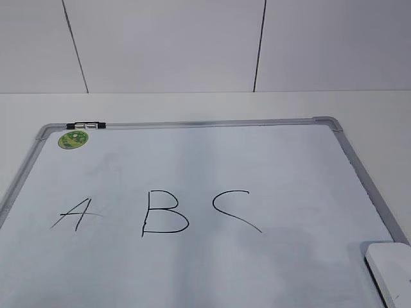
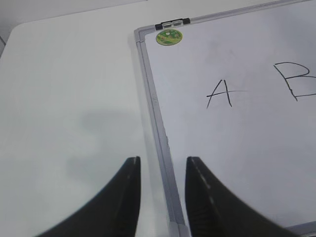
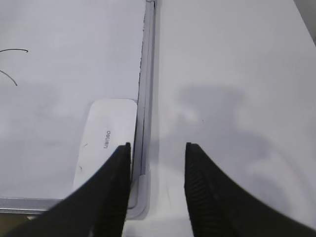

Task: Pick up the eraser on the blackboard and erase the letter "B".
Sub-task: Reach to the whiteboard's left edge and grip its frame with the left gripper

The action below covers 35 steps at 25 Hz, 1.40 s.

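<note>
The blackboard [image 1: 192, 160] is a white dry-erase board with a grey frame, lying flat on the table. The letter "B" [image 1: 164, 212] is drawn in black at its middle, between an "A" [image 1: 76, 213] and a "C" [image 1: 234, 208]. Part of the B shows in the left wrist view [image 2: 296, 81]. The eraser [image 1: 392, 269] lies on the board's near right corner; in the right wrist view [image 3: 106, 143] it sits just left of the frame. My right gripper [image 3: 158, 148] is open above that corner. My left gripper [image 2: 163, 160] is open and is held high above the board's left frame edge.
A round green sticker [image 1: 73, 139] and a black clip [image 1: 86, 125] sit at the board's far left corner. The white table [image 1: 372, 128] surrounds the board. A white panelled wall [image 1: 167, 45] stands behind.
</note>
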Each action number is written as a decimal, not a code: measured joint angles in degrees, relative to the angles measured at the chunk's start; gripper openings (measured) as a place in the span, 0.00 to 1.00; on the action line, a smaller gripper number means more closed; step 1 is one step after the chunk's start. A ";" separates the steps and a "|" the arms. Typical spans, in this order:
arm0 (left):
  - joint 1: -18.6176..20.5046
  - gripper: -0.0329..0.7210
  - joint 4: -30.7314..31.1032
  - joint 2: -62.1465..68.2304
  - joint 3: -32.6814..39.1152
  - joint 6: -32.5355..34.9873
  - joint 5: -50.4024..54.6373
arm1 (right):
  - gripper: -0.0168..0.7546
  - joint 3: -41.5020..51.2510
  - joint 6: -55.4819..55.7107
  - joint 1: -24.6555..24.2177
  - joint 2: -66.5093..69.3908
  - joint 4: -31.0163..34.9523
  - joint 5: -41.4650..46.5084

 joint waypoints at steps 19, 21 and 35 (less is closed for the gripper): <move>0.00 0.36 1.16 15.36 -3.17 0.00 0.96 | 0.39 -1.22 0.64 0.00 14.96 1.91 2.35; -0.02 0.36 1.16 18.88 -4.38 0.00 0.86 | 0.38 -1.70 1.34 0.00 16.54 1.68 2.84; -0.85 0.36 -0.95 45.15 -17.86 -0.82 3.45 | 0.39 -7.41 5.56 0.00 31.74 3.40 3.97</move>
